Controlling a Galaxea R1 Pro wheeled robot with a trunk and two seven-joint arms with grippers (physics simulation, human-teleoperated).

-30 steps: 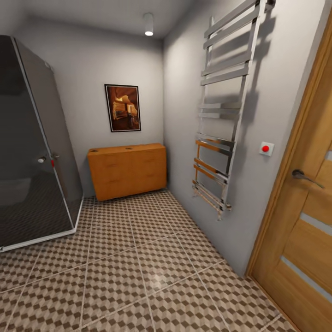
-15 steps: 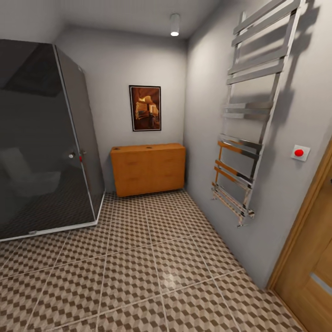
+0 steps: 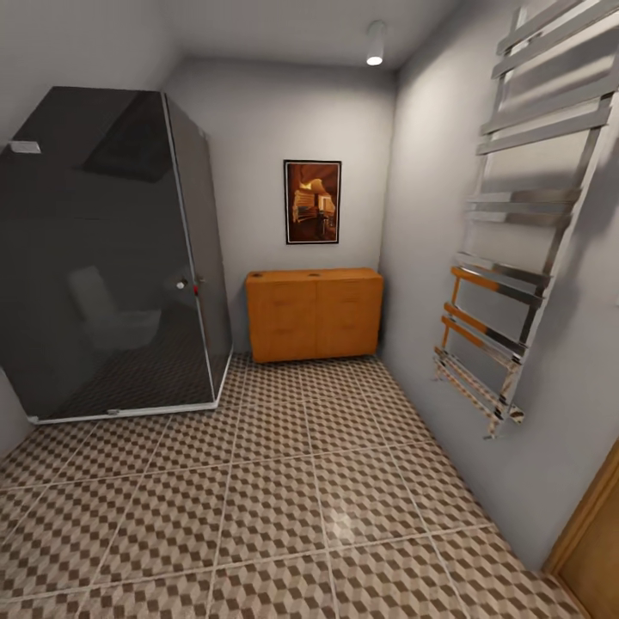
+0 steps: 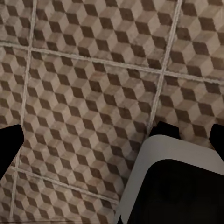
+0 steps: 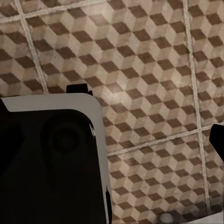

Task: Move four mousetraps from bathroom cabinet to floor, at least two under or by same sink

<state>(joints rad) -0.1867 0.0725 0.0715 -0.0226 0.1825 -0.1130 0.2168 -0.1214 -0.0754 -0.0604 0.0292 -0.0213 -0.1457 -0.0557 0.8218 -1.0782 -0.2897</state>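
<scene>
The orange-brown cabinet (image 3: 314, 314) stands against the far wall, under a framed picture. Two tiny dark specks (image 3: 263, 276) lie on its flat top, too small to tell if they are mousetraps. The cube-patterned bathroom floor (image 3: 284, 481) stretches from me to the cabinet. The sink is out of view. In the left wrist view my left gripper (image 4: 112, 140) hangs open over the tiles, its black fingertips (image 4: 10, 140) far apart with nothing between them. My right gripper (image 5: 112, 140) is also open and empty above the floor (image 5: 154, 70), with one fingertip (image 5: 217, 137) at the picture's edge.
A dark glass shower cabin (image 3: 112, 258) fills the left corner. A chrome towel rail (image 3: 516, 241) juts from the right wall, and a wooden door edge (image 3: 593, 550) shows at the near right. My black, white-rimmed base (image 4: 172, 186) sits beside both grippers.
The whole head view has swung left: the cabinet now sits nearer the picture's middle, more of the shower shows, and the door has almost left the frame. Nothing in the room moved.
</scene>
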